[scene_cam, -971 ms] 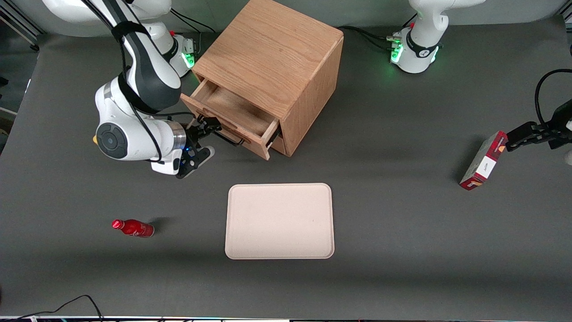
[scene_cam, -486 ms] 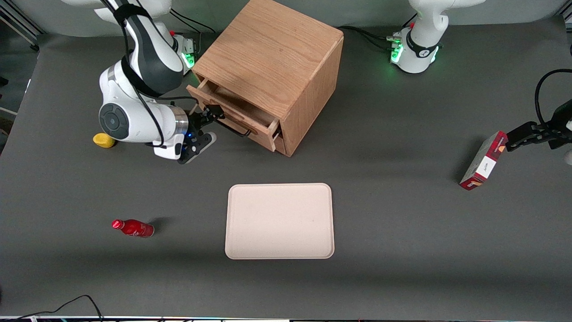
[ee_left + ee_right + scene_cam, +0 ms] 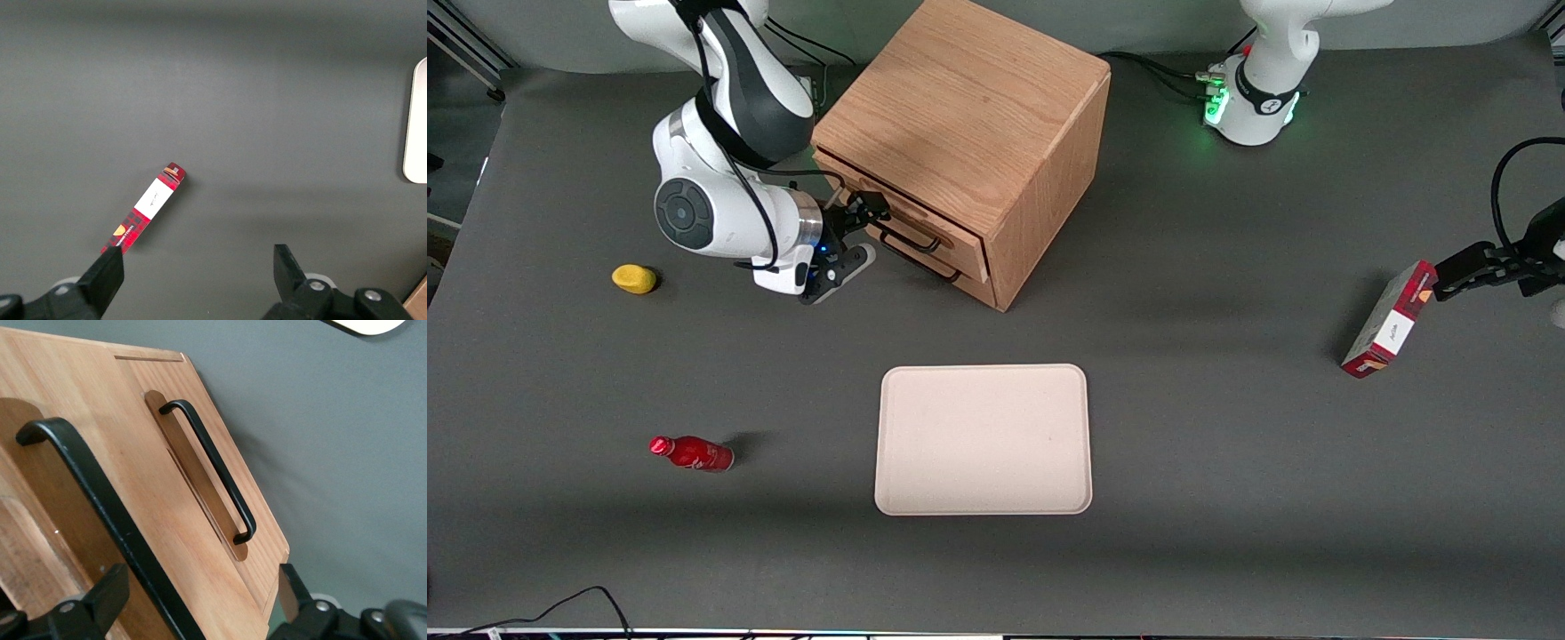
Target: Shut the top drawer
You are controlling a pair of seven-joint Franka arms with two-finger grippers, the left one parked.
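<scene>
The wooden cabinet (image 3: 969,116) stands at the back of the table. Its top drawer (image 3: 854,187) is pushed in, its front about level with the lower drawer (image 3: 969,286). My right gripper (image 3: 874,211) is in front of the top drawer, at one end of its black wire handle (image 3: 911,242). In the right wrist view the gripper (image 3: 200,590) is open, its fingers (image 3: 110,590) wide apart. The top drawer's handle (image 3: 100,500) passes between them without being clamped. The lower drawer's handle (image 3: 210,470) shows farther along the wood front.
A beige tray (image 3: 983,439) lies nearer the front camera than the cabinet. A red bottle (image 3: 691,453) and a yellow object (image 3: 633,278) lie toward the working arm's end. A red box (image 3: 1390,318) stands toward the parked arm's end and also shows in the left wrist view (image 3: 148,205).
The top drawer went from pulled well out to pushed into the cabinet. My gripper travelled with its handle toward the cabinet, uncovering the yellow object.
</scene>
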